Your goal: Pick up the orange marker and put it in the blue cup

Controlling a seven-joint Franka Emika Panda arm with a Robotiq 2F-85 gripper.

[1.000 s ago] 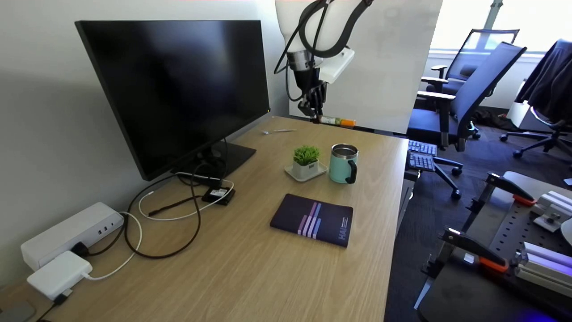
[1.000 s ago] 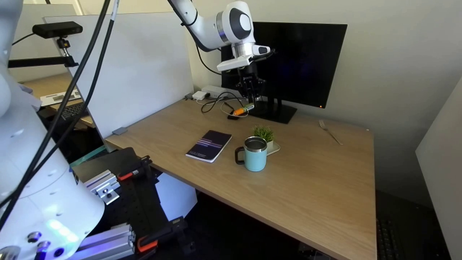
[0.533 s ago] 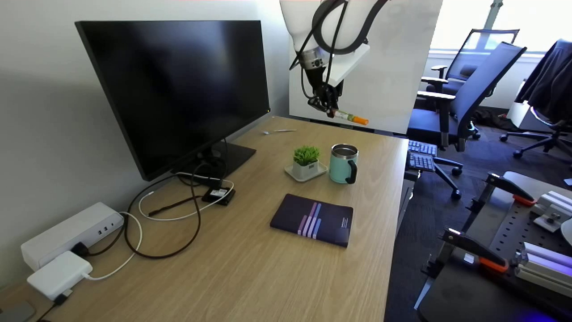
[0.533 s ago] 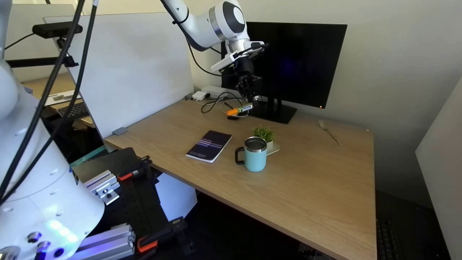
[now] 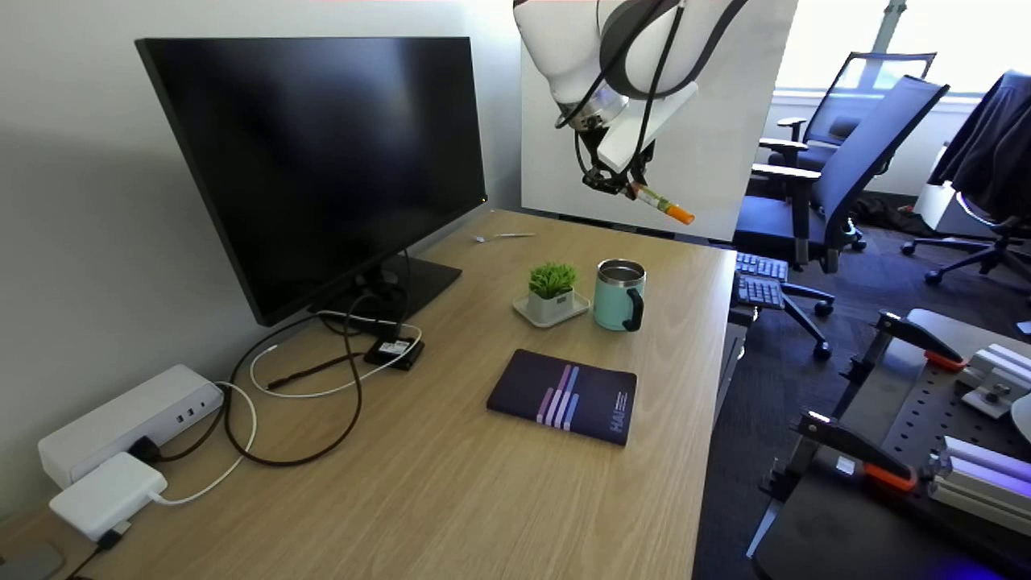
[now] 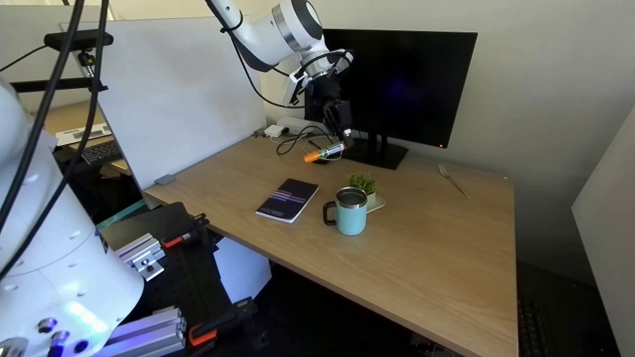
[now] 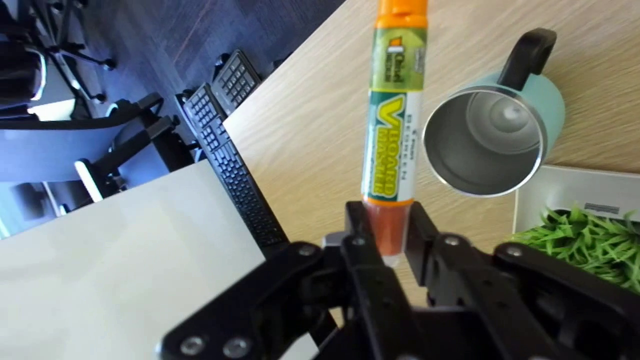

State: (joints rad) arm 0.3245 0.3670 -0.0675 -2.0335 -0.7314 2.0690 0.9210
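While a black monitor [image 5: 314,169] stands at the left of the table [image 5: 451,467] from here, a fork [image 5: 503,236] lies farther back, then comes a potted plant [image 5: 552,280] on a white tray [image 5: 523,307], with a dark notebook [image 5: 562,395] lying nearer me. Just beside the tray, the blue cup [image 5: 612,302] stands upright. Higher up, the end effector [image 7: 388,225] is clamped on one end of the orange marker [image 5: 664,203], which tilts in midair, its capped end lower, apart from the cup.
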